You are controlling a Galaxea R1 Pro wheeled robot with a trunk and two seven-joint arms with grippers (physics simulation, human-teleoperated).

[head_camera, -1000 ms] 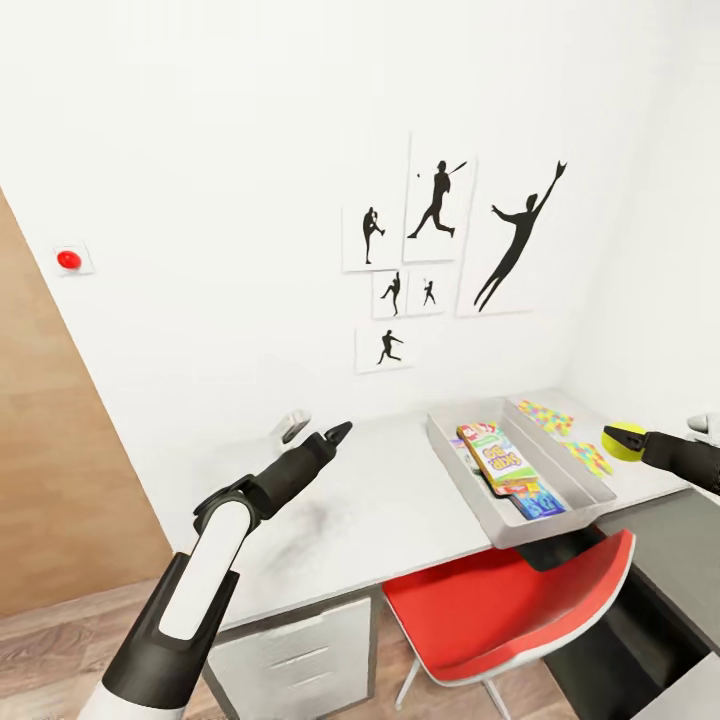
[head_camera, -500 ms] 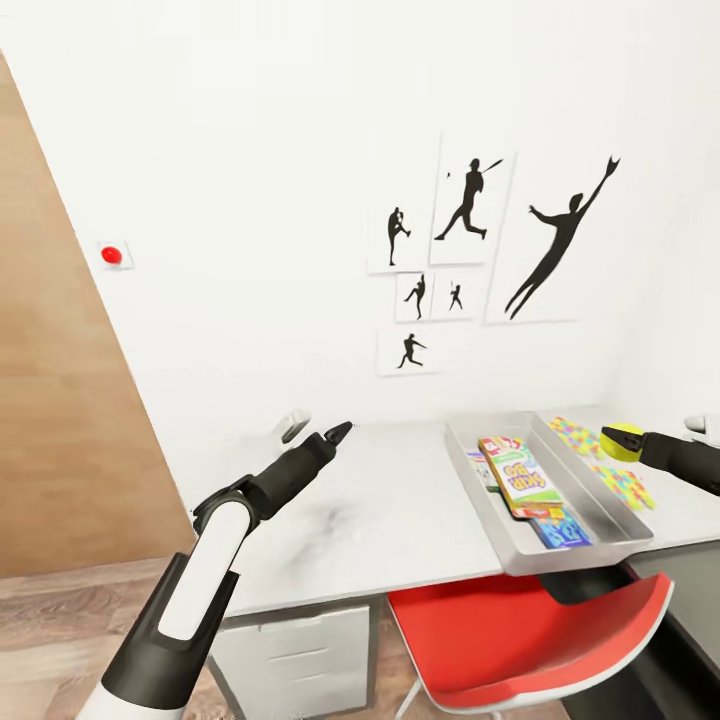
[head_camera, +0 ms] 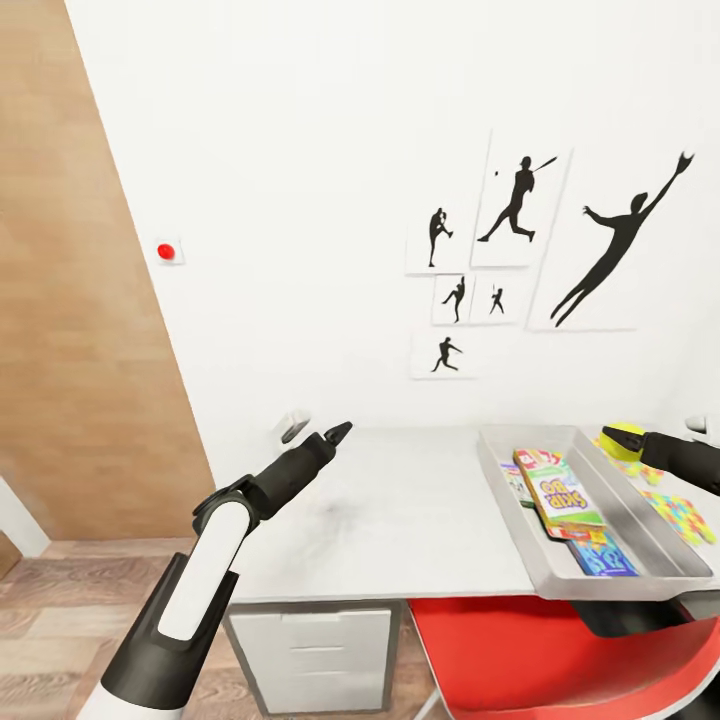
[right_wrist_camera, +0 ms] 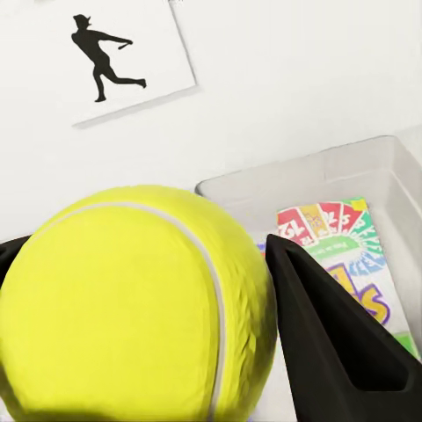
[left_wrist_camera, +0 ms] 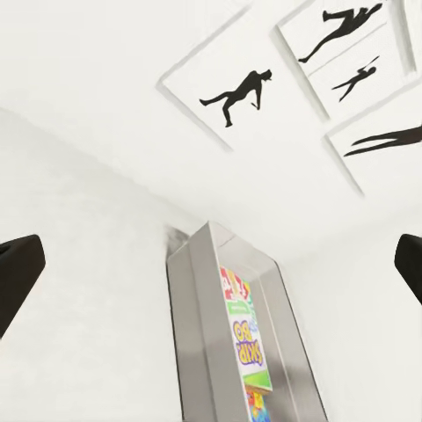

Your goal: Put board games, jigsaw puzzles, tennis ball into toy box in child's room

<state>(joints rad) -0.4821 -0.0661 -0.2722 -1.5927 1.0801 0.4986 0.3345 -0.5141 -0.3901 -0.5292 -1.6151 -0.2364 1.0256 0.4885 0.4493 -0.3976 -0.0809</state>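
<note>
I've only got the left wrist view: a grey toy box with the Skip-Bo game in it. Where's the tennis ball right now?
Observer: The tennis ball is clamped in the right pincer, with a finger on each side.
Operator: Is it in the toy box?
Observer: No. In the head view it is held up at the right-hand side of the toy box, not inside it.
Operator: And the jigsaw puzzles?
Observer: Two jigsaw puzzles lie flat on the table, outside the box on that same side.
</note>
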